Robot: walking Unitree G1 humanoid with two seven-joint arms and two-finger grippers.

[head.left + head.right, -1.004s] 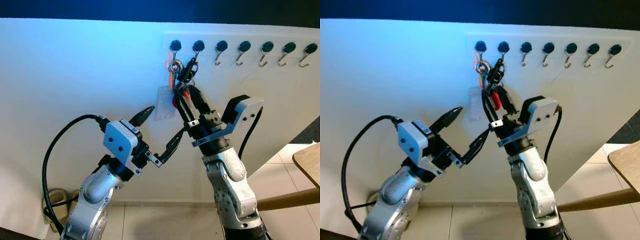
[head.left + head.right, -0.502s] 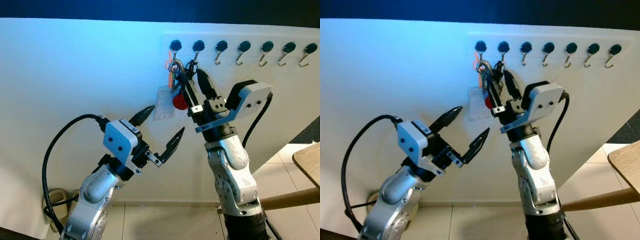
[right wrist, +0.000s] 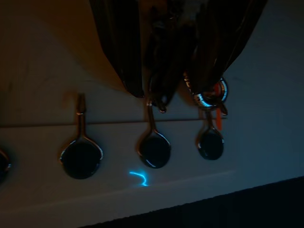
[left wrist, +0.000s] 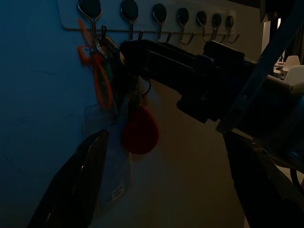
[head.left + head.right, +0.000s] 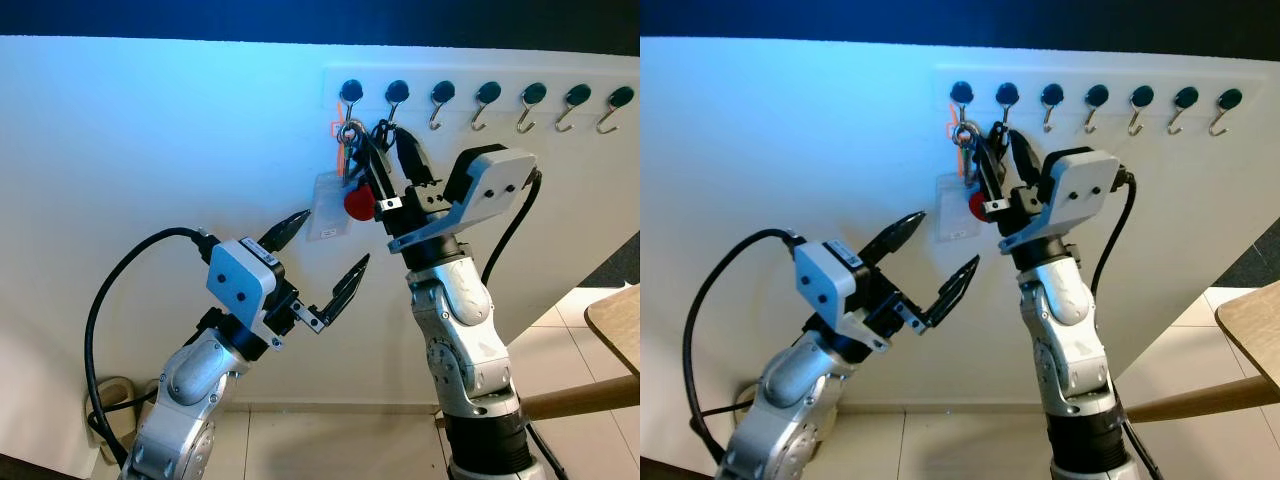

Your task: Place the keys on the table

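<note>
1. A row of black round-headed hooks with silver metal curls (image 5: 487, 100) runs along the top of a white wall panel (image 5: 150, 150).
2. The bunch of keys, with a round red fob (image 5: 358, 203), hangs at the second hook from the left end of the row; a silver ring, an orange strap (image 4: 97, 71) and a clear plastic card sleeve (image 5: 329, 206) hang from the first hook just beside it.
3. The right pincer (image 5: 388, 165) is raised to that second hook, its two long black fingers pointing up on either side of the keys' upper part, just under the hook.
4. The right wrist view looks along the fingers (image 3: 118, 47) at the dark bunch between them, with the hook's curl right at their tips. The fingers stand close about the keys, but whether they are clenched on them cannot be told in the dim light.
5. The red fob dangles below the right pincer's fingers, against the wall and touching the card sleeve.
6. The left pincer (image 5: 322, 258) is held lower and to the left of the keys, well apart from them, its fingers spread wide and holding nothing.
7. In the left wrist view, the red fob and card sleeve hang between that pincer's two spread fingertips (image 4: 90, 161), farther off.
8. A corner of a wooden surface (image 5: 615, 325) shows at the right edge, above the tiled floor (image 5: 330, 445).
</note>
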